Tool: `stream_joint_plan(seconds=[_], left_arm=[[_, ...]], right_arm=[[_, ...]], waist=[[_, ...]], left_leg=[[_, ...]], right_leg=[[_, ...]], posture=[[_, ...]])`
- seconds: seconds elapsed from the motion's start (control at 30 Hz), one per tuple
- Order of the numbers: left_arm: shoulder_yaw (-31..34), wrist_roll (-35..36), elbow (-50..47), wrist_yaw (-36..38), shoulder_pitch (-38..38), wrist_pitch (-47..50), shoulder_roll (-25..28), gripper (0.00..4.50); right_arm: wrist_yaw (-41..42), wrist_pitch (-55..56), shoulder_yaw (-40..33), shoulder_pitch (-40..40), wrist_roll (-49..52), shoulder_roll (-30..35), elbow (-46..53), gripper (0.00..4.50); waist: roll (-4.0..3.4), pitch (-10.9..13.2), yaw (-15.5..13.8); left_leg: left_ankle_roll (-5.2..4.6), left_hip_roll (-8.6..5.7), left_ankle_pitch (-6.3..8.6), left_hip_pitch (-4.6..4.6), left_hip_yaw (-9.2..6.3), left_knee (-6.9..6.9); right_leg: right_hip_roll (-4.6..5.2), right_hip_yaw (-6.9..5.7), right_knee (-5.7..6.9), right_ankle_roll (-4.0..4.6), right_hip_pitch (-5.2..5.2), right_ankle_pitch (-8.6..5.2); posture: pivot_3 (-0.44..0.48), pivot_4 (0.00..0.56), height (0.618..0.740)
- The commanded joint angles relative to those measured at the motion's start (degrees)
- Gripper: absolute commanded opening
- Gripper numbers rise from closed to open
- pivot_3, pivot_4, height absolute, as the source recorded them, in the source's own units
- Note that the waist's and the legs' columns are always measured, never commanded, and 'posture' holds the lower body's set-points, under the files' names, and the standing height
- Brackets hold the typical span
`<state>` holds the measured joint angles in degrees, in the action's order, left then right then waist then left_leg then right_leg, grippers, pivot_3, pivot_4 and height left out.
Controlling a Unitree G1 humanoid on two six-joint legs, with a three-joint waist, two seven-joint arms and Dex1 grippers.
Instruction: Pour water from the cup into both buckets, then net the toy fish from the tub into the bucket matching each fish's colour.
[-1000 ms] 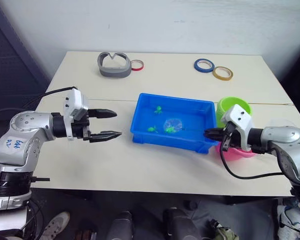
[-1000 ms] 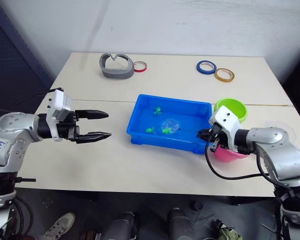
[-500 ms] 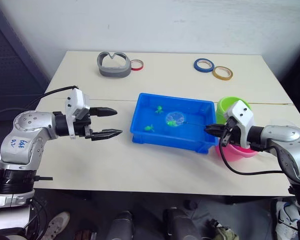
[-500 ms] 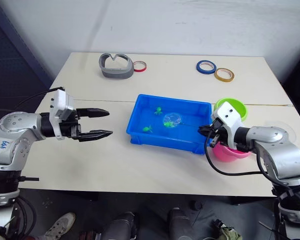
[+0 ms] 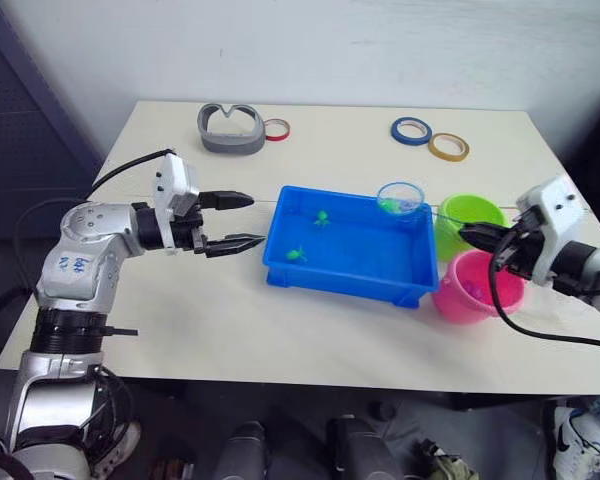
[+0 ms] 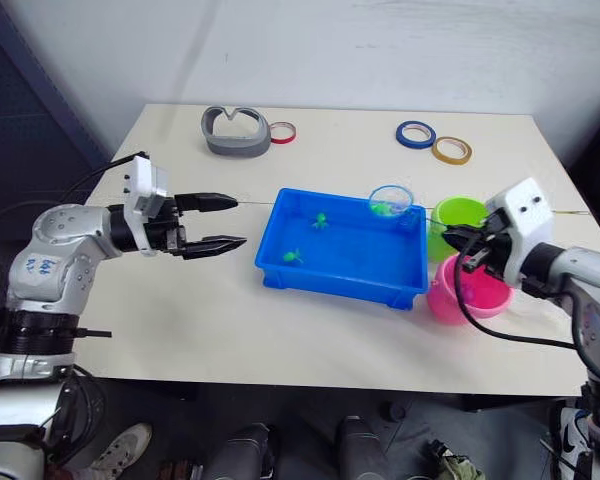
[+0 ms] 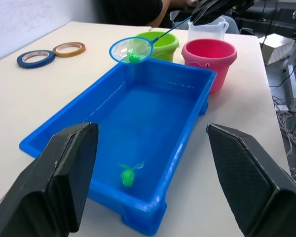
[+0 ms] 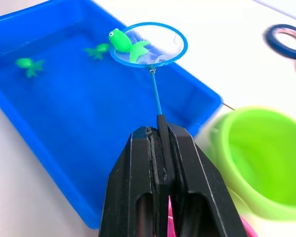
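So the net (image 8: 148, 44) is held up over the far right corner of the tub (image 5: 352, 287), lifted clear of the rim, and a green fish (image 8: 122, 42) is seen sitting in the mesh at the hoop's edge. The thin handle is clamped between the fingers of the right gripper (image 8: 161, 129), which are closed tight on it, and the gripper is moving above the two buckets on the right side of the table (image 5: 230, 340).

The green bucket (image 5: 468, 218) is placed just beside the tub's right end, with the pink bucket (image 5: 478, 290) touching or nearly touching it on the near side. The clear cup (image 7: 205, 28) is spotted just behind the pink bucket in the left wrist view.

Two more green fish are left in the tub: one (image 5: 321, 216) near the far wall and one (image 5: 298, 254) close to the near left corner.

The left gripper (image 5: 238, 220) is held out above the table just left of the tub, jaws spread wide with nothing between them.

At the back of the table a grey curved band (image 5: 230, 128), a red tape ring (image 5: 274, 128), a blue tape ring (image 5: 409, 130) and a tan tape ring (image 5: 447, 146) are laid out, well apart from the tub.
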<state>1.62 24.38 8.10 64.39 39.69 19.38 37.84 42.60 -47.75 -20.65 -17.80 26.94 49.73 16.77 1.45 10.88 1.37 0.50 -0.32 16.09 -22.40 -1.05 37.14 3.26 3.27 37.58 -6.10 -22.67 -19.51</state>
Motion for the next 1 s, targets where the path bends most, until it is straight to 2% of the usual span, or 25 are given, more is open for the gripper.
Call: stream_joint_plan(seconds=[0.03,0.3,0.6,1.0], left_arm=[[-0.51,-0.74,2.45,1.53,3.15,-2.45,-1.02,3.84],[-1.21,-1.49,5.44,3.14,5.07,-4.02,-2.02,3.84],[-1.10,-1.46,4.77,3.67,4.75,-3.53,-1.97,3.84],[-1.34,-1.66,5.01,3.79,5.36,-3.59,-2.49,3.84]], right_arm=[[-1.00,-0.10,-6.73,2.22,0.55,2.29,1.67,0.00],[-3.12,3.97,-9.95,6.32,-3.01,3.82,-3.37,0.00],[-7.93,11.80,-4.97,7.04,-11.47,3.75,-8.76,0.00],[-11.76,32.08,1.75,13.95,-30.22,9.54,-7.41,0.00]], waist=[[0.00,0.00,0.07],[0.00,0.00,0.20],[0.00,0.00,0.14],[0.00,0.00,0.14]], left_leg=[[0.00,0.00,0.00,0.01,0.01,-0.01],[0.00,0.01,0.00,0.03,0.04,0.01],[0.00,0.00,0.00,0.02,0.04,0.03],[0.00,-0.01,0.00,0.02,0.07,0.06]], right_leg=[[0.01,0.00,0.02,0.00,0.00,0.00],[-0.03,0.04,0.04,0.00,0.00,0.00],[-0.03,0.04,0.05,-0.01,0.00,0.01],[-0.05,0.05,0.06,-0.02,0.00,0.01]], posture=[[0.000,0.150,0.740],[0.000,0.150,0.740],[0.000,0.150,0.740],[0.000,0.150,0.740]])
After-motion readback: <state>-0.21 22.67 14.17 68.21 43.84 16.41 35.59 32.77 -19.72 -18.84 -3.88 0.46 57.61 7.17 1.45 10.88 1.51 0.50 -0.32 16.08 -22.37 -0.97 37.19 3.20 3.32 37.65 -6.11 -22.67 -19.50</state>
